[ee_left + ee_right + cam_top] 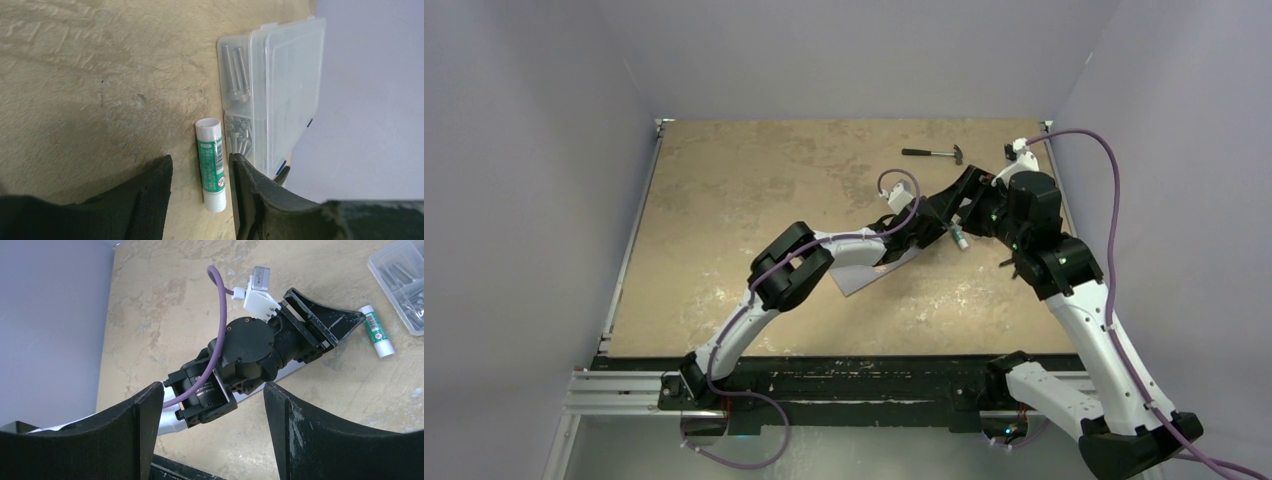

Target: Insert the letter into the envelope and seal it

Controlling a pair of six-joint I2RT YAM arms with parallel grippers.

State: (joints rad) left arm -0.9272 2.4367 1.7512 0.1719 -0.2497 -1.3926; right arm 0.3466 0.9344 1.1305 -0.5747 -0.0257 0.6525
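While your left arm reaches to the middle of the table, its forearm lies over the envelope. A grey-blue corner of the envelope shows flat on the table beneath that arm; the rest is hidden. Your left gripper is released, jaws apart, low over a glue stick. The white and green stick lies on the table between the two fingers, close beside one of them, and neither finger clamps it. Just beyond the stick sits a clear plastic box of screws. Your right gripper is also released, jaws spread wide and holding nothing, hanging above the left arm's wrist. A hammer lies near the table's far edge, well apart from the envelope
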